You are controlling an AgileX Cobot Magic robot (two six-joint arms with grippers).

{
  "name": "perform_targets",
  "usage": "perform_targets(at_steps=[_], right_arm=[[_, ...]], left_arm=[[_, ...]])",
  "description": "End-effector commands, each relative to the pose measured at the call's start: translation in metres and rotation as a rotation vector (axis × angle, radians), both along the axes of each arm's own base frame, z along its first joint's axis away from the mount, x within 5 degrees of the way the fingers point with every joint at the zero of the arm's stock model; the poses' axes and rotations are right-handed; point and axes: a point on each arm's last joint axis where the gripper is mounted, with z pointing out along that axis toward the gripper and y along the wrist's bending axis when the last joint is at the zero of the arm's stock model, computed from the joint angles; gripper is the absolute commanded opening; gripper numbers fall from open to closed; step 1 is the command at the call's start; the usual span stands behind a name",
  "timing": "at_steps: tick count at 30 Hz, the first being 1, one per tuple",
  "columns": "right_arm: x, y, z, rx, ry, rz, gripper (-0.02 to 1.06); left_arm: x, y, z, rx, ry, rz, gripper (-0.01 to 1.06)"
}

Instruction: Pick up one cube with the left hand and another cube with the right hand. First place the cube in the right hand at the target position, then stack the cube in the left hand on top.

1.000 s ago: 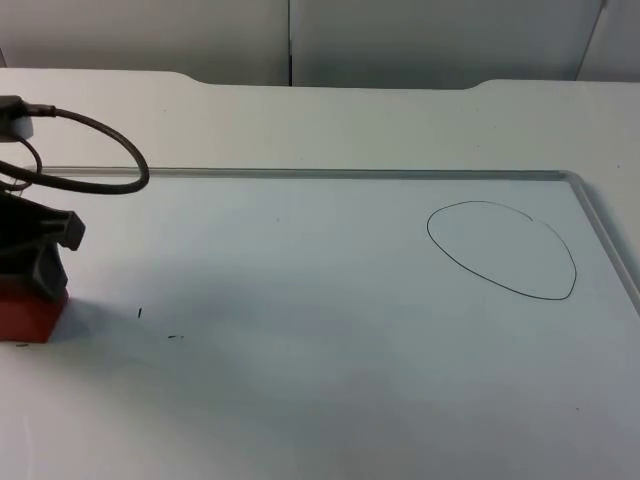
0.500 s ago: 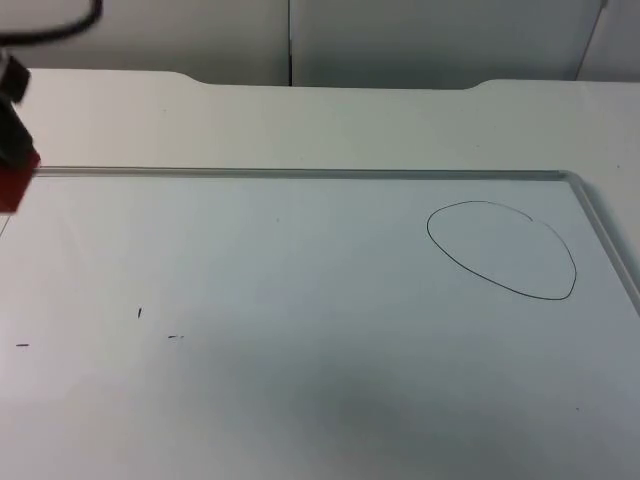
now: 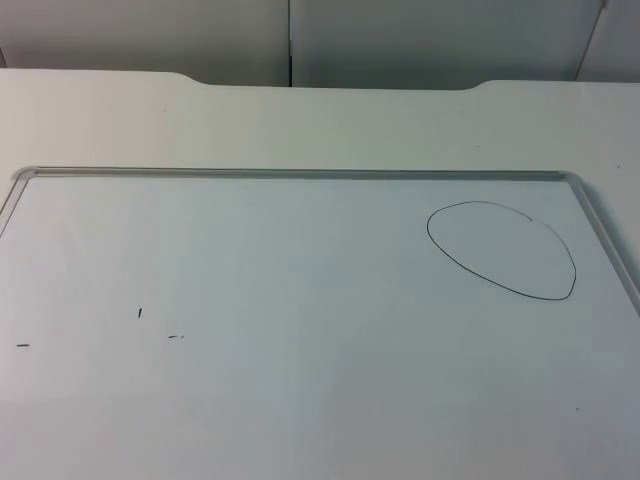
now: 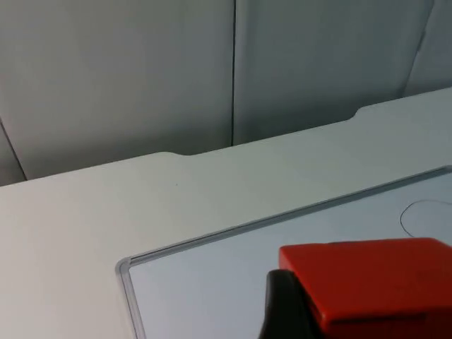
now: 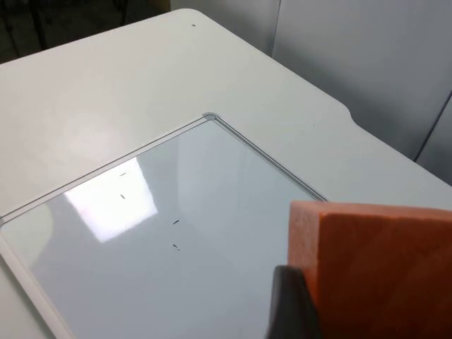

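The red cube is up off the board now, clamped in the left gripper, whose fingers are closed against its sides. A second ago that gripper was down at the left edge of the board, sitting on the cube; half a second ago it was already climbing away toward the back, and now the overhead view has lost both it and the cube. The bit of board where the cube had rested is bare.

The orange cube is likewise held off the surface, gripped tight by the right gripper, with the whiteboard lying well below and ahead of it.

So, as I read it, both pick-ups are done. The target, a hand-drawn oval, has nothing in it. From the left gripper it lies far ahead across the board, just its outline peeping past the red cube. The right arm's cube should go there first, while the left arm holds its cube aloft.
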Motion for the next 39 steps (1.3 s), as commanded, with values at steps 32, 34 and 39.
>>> perform_targets(at_steps=[32, 34, 39], right_arm=[[0.179, 0.016, -0.034, -0.177, 0.424, -0.413, 0.0], [0.19, 0.008, -0.045, -0.182, 0.465, -0.441, 0.0], [0.225, -0.001, -0.098, -0.259, 0.61, -0.498, 0.0]], left_arm=[[-0.032, 0.003, -0.006, -0.002, 0.031, 0.01, 0.16], [-0.032, 0.003, -0.006, -0.002, 0.031, 0.01, 0.16], [-0.032, 0.003, -0.006, -0.001, 0.033, 0.01, 0.16]])
